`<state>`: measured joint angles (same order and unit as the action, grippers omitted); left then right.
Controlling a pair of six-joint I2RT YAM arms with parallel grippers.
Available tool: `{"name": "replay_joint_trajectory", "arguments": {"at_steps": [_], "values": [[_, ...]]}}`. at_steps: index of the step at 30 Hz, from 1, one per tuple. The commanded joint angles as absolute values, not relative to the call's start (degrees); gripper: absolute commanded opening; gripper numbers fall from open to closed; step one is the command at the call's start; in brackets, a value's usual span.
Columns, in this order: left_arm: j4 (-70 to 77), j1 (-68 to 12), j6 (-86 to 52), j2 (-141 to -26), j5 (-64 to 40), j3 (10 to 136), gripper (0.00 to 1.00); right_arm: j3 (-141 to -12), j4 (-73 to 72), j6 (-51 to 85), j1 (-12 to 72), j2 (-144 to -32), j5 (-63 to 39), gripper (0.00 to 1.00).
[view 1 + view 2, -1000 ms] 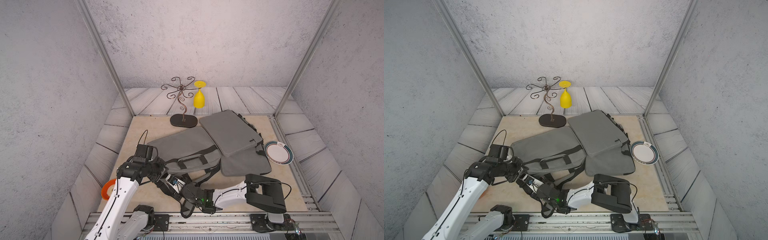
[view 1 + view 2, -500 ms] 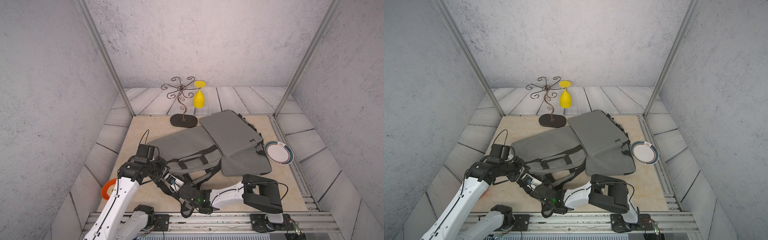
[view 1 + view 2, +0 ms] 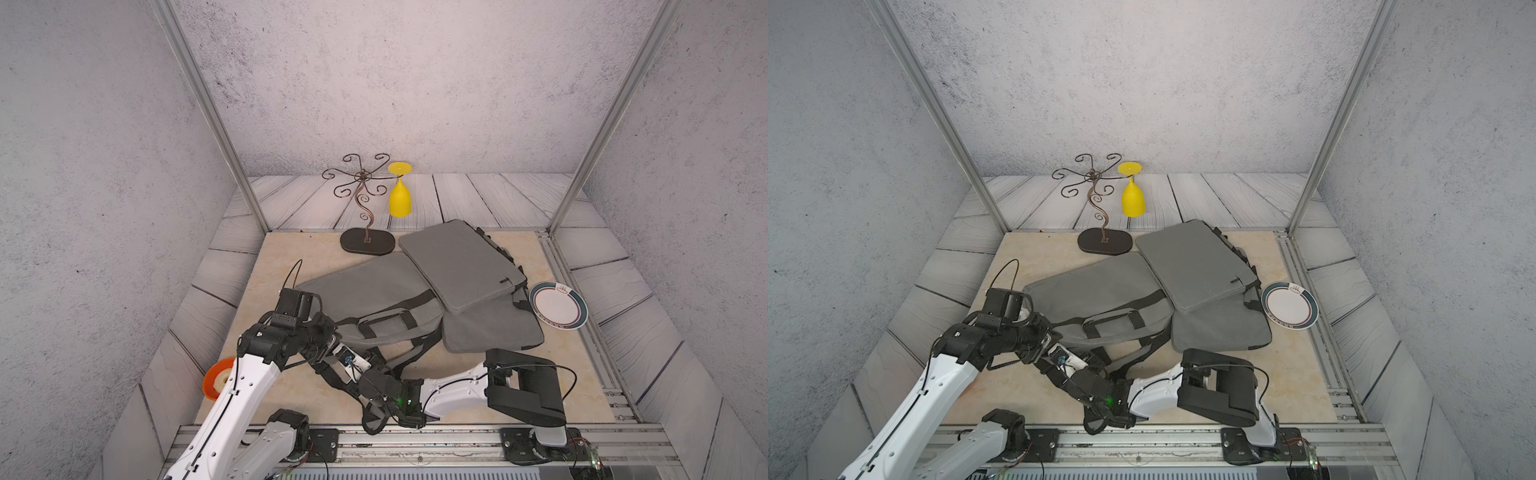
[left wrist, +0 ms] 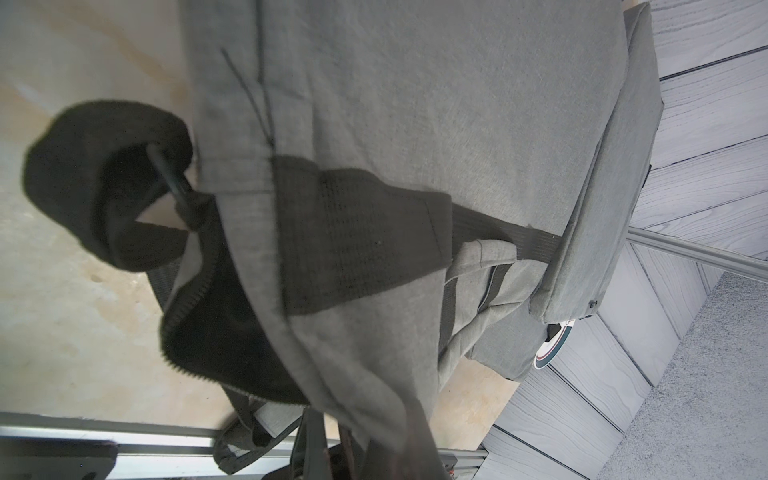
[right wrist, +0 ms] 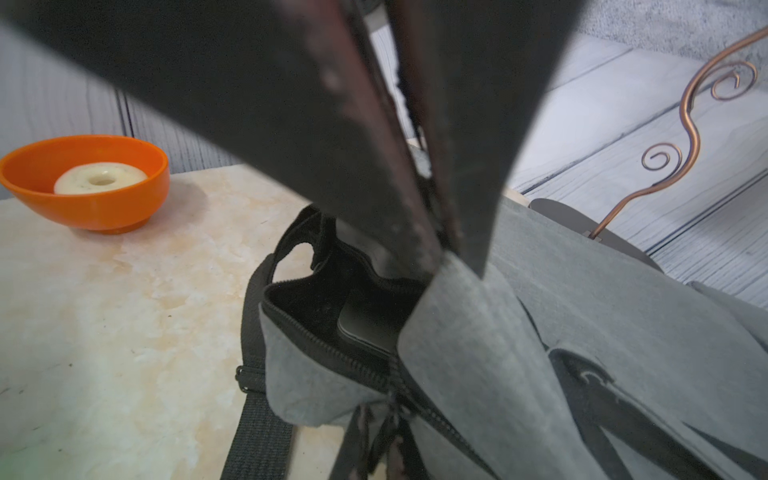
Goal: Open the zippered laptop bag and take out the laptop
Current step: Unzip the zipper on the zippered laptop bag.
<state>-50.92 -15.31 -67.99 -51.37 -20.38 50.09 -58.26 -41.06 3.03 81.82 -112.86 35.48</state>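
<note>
Partly unzipped, the grey laptop bag (image 3: 365,291) shows the dark laptop (image 5: 370,320) inside; right gripper (image 5: 446,253) and left gripper (image 4: 361,455) both clamp shut on its fabric.

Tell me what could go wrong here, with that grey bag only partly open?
The left tool pinches only the thin top flap of the grey bag; if it slips, the opening may drop shut over the laptop. The black strap trails beside that corner and might snag the arm. A second grey case overlaps the bag beside a plate, so hard pulling could shove them together.
</note>
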Motion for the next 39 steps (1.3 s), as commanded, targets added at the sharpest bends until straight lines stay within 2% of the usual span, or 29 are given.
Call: {"name": "replay_joint_trajectory", "arguments": {"at_steps": [1,5,13,21,29,39], "values": [[-48.1,-16.4,-65.5,-51.1,-22.1,51.5,0.00,-56.0,-42.4,5.2,81.3,-109.3,37.0,0.05],[-49.4,-16.2,-63.0,-51.3,-18.9,51.8,0.00,-53.6,-42.5,6.8,81.4,-106.9,37.4,0.00],[-51.1,-14.2,-58.4,-51.3,-15.5,50.9,0.00,-49.4,-37.7,11.2,81.2,-102.6,39.8,0.00],[-55.0,-10.8,-52.8,-50.9,-8.9,50.9,0.00,-45.3,-26.5,19.0,79.2,-95.8,40.2,0.00],[-54.1,-8.8,-48.9,-52.8,-1.0,51.4,0.00,-40.5,-13.2,22.1,73.5,-85.3,37.3,0.00],[-51.5,-6.4,-47.2,-54.2,3.0,50.6,0.00,-36.4,-1.8,18.9,60.4,-74.4,30.1,0.00]]}}
